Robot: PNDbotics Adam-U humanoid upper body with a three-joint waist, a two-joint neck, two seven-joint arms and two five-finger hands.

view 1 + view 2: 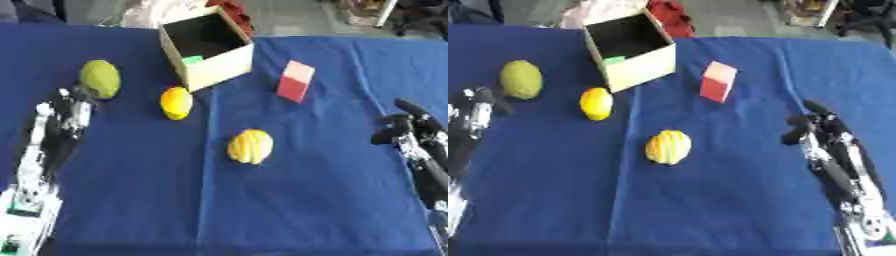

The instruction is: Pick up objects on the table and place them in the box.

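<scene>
Surface [306, 200] was covered in blue cloth. Open-topped cardboard box [214, 62] was seen tilted at the far side, a small green thing [192, 59] inside. Laid out apart on the cloth: a bumpy green oval fruit [100, 78], a smooth yellow lemon [176, 102], a ribbed yellow fruit [250, 146], a red-and-pink block [296, 81] standing upright. Left robot hand [63, 107] was just beside the green fruit, its grasp not discernible. Right robot hand [820, 127] was seen empty with fingers relaxed, at the right edge
</scene>
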